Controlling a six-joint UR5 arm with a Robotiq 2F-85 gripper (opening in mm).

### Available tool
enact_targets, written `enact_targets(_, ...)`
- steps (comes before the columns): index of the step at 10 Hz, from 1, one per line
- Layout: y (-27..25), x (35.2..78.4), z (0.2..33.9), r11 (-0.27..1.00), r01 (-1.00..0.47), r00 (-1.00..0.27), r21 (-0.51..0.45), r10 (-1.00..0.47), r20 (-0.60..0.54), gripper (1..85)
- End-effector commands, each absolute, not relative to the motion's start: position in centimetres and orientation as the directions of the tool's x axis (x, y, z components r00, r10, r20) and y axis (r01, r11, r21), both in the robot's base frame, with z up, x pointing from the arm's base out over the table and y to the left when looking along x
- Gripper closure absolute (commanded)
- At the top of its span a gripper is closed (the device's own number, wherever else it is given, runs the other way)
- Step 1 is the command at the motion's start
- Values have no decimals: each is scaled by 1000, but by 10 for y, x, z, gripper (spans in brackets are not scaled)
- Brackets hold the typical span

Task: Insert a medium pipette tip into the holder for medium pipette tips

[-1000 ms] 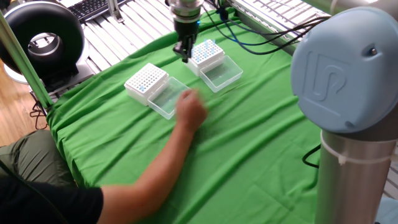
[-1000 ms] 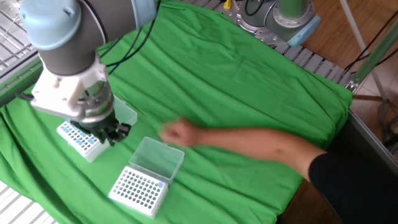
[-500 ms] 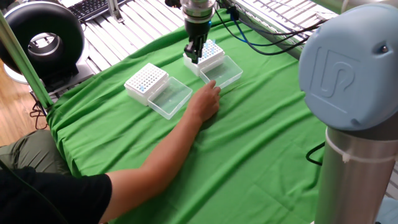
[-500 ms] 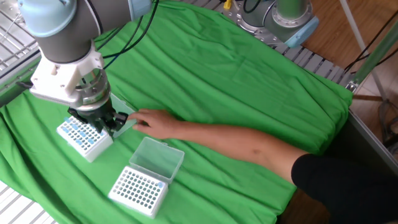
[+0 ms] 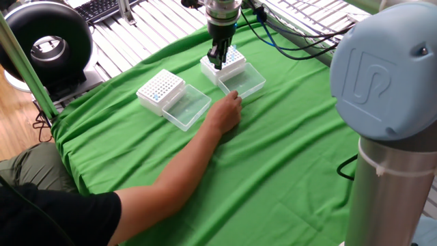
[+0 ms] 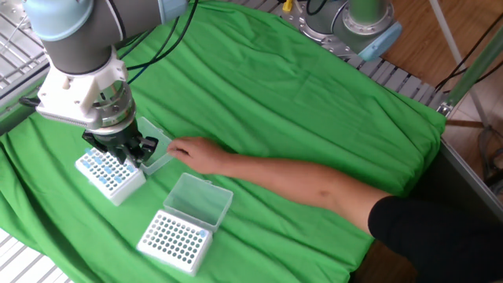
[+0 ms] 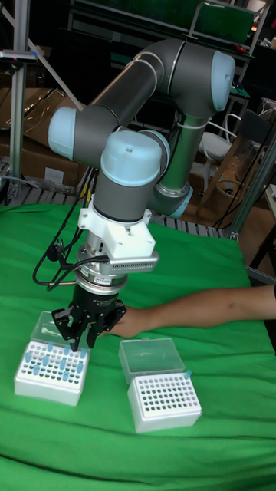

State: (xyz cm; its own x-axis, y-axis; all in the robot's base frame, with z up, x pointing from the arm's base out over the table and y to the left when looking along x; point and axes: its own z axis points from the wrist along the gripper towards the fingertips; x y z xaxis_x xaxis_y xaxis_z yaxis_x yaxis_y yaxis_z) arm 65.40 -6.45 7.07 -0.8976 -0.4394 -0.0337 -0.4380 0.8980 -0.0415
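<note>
The holder for medium pipette tips [image 5: 233, 59] [image 6: 108, 176] [image 7: 47, 375] is a white rack with several blue-topped tips in its grid, and its clear lid [image 5: 243, 82] lies open beside it. My gripper [image 5: 217, 63] [image 6: 130, 156] [image 7: 77, 342] hangs straight over this rack, just above the holes. Its fingers are partly open, with no pipette tip to be seen between them. A person's hand [image 5: 225, 113] [image 6: 189, 153] rests on the cloth, touching the open lid.
A second white rack [image 5: 160, 87] [image 6: 174, 240] [image 7: 162, 403] with an open clear lid [image 5: 188, 108] stands to the left on the green cloth. The person's forearm [image 5: 171, 178] crosses the front of the table. My arm's base column [image 5: 389, 171] fills the right side.
My gripper moved from beside the rack's left edge to over its grid. The person's hand slid from beside the nearer rack's lid to the far rack's lid and stopped there.
</note>
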Motion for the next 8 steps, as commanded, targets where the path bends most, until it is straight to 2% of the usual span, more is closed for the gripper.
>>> enact_targets(1, -60, 657, 72, 905, -425, -904, -27, -426, -46, 523)
enact_targets(8, -56, 665, 69, 911, -412, -908, -26, -413, -68, 563)
